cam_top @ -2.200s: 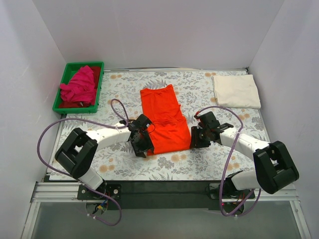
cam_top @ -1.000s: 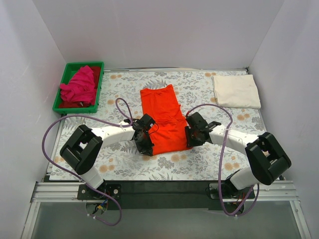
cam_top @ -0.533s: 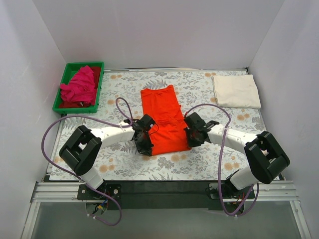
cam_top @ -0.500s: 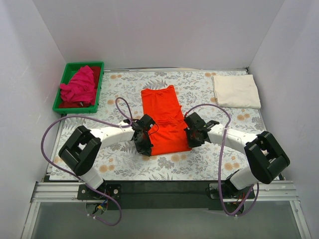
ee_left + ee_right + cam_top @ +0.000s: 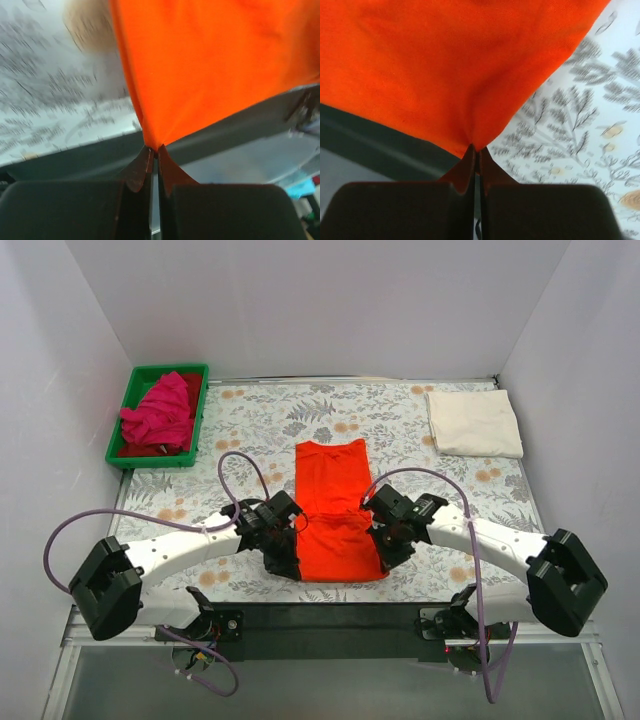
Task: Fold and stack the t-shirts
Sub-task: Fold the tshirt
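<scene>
The orange-red t-shirt point(image 5: 335, 510) lies in the middle of the floral cloth, its near end lifted. My left gripper point(image 5: 291, 540) is shut on the shirt's near left corner point(image 5: 152, 145). My right gripper point(image 5: 382, 537) is shut on the near right corner point(image 5: 476, 146). Both hold the near edge up above the table's front. The cream-white t-shirt point(image 5: 474, 422) lies folded at the back right. The magenta-pink t-shirt point(image 5: 160, 412) is bunched in the green tray point(image 5: 200, 375) at the back left.
The grey floral-print cloth point(image 5: 250, 430) covers the table. The black front rail point(image 5: 320, 612) runs just in front of the held shirt edge. White walls close in the left, back and right sides.
Both grippers have pulled back toward the front edge, lifting the orange-red shirt's near end. The whole shirt has slid nearer and lies straighter.
</scene>
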Robot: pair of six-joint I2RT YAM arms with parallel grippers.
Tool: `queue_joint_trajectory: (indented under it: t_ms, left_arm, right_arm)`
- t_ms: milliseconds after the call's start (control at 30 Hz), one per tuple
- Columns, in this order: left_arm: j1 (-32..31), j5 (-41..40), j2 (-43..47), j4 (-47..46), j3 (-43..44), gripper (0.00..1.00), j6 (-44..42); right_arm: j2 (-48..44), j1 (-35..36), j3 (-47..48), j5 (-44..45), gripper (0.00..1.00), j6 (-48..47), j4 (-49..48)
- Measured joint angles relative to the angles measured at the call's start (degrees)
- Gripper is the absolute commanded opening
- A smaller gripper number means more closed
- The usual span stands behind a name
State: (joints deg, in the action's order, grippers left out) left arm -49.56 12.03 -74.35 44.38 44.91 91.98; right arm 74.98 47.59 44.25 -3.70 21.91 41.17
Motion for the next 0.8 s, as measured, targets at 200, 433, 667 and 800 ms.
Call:
queue_joint_trajectory:
  t_ms: [200, 433, 667, 800]
  left_arm:
    - [-3.91, 3.43, 6.86, 2.91, -0.15, 0.0, 3.61]
    - [0.35, -2.43, 8.68, 6.8, 11.98, 0.0, 6.58]
    - [12.55, -6.95, 6.14, 5.55, 14.51, 0.0, 5.03]
    - [16.46, -7.61, 1.09, 2.71, 16.35, 0.0, 3.06]
  right_arm:
    - [-3.78, 1.18, 6.27, -2.43, 0.01, -0.28, 12.48]
    - [1.95, -0.26, 27.96, -0.28, 0.01, -4.35, 21.44]
    - [12.09, -7.67, 41.24, 0.63, 0.01, -10.64, 23.93]
    - [18.38, -11.91, 47.45, 0.0, 0.01, -13.42, 24.5]
